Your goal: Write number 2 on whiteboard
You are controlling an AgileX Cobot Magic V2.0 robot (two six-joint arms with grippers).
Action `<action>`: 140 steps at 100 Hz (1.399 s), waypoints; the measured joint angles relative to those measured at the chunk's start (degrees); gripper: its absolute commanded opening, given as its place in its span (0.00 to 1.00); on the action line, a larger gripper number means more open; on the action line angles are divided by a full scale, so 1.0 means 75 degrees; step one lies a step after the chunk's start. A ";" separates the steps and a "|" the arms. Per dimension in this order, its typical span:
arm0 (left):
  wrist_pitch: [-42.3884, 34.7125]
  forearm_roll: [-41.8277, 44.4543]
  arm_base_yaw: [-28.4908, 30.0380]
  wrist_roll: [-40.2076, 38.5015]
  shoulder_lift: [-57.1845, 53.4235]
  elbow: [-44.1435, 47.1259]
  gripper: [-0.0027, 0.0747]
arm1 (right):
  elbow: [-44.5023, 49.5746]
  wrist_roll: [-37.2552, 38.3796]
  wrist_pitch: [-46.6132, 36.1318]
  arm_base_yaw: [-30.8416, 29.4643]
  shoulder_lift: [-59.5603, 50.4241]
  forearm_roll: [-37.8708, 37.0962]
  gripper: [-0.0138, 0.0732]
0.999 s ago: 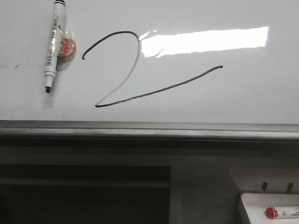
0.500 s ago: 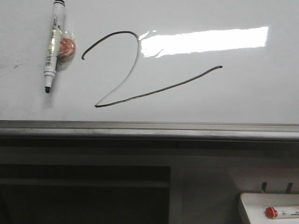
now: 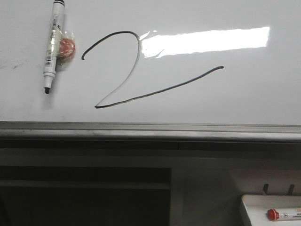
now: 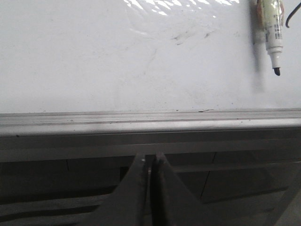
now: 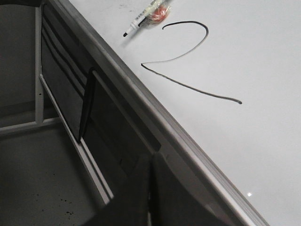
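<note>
The number 2 (image 3: pixel 136 80) is drawn in thin black line on the whiteboard (image 3: pixel 225 99), with a hooked top and a long slanted base stroke; it also shows in the right wrist view (image 5: pixel 188 61). A black-tipped marker (image 3: pixel 51 44) lies on the board left of the 2, beside a small red object (image 3: pixel 67 48). Neither gripper shows in the front view. My left gripper (image 4: pixel 151 162) is shut and empty below the board's grey rim (image 4: pixel 150 120). My right gripper (image 5: pixel 151 162) is shut and empty below the rim (image 5: pixel 188 141).
A small white tray (image 3: pixel 263 207) with a red-capped marker (image 3: pixel 282 214) sits at the lower right below the board. Dark shelving (image 3: pixel 84 188) lies under the rim. Faint smudges (image 4: pixel 188 35) mark the board's left part.
The marker and the drawn 2 have drifted very slightly to the left in the front view. Nothing else differs.
</note>
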 measured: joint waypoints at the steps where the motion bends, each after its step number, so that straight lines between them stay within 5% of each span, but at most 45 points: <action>1: 0.0000 0.0000 0.0000 0.0000 0.0000 0.0000 0.01 | 0.0000 0.0000 0.0000 0.0000 0.0000 0.0000 0.09; 40: 0.0000 0.0000 0.0000 0.0000 0.0000 0.0000 0.01 | 0.0246 0.0302 0.0015 -0.0078 -0.0013 -0.0290 0.09; 51: 0.0000 0.0000 0.0000 0.0000 0.0000 0.0000 0.01 | 0.0548 0.1993 -0.0106 -0.0392 -0.0048 -0.0777 0.09; 66: 0.0000 0.0000 0.0000 0.0000 0.0000 0.0000 0.01 | 0.1231 0.5071 -0.0936 -0.1074 -0.0097 -0.2968 0.09; 76: 0.0000 0.0000 0.0000 0.0000 0.0000 0.0000 0.01 | 0.1826 0.6078 -0.1276 -0.1760 -0.0323 -0.3516 0.09; 93: 0.0016 -0.0017 0.0000 0.0000 0.0000 0.0000 0.01 | 0.2346 0.6449 -0.1643 -0.2401 -0.0727 -0.3633 0.09; 140: 0.0016 -0.0029 0.0000 0.0000 0.0000 0.0000 0.01 | 0.2357 0.6495 -0.1739 -0.2440 -0.0731 -0.3633 0.09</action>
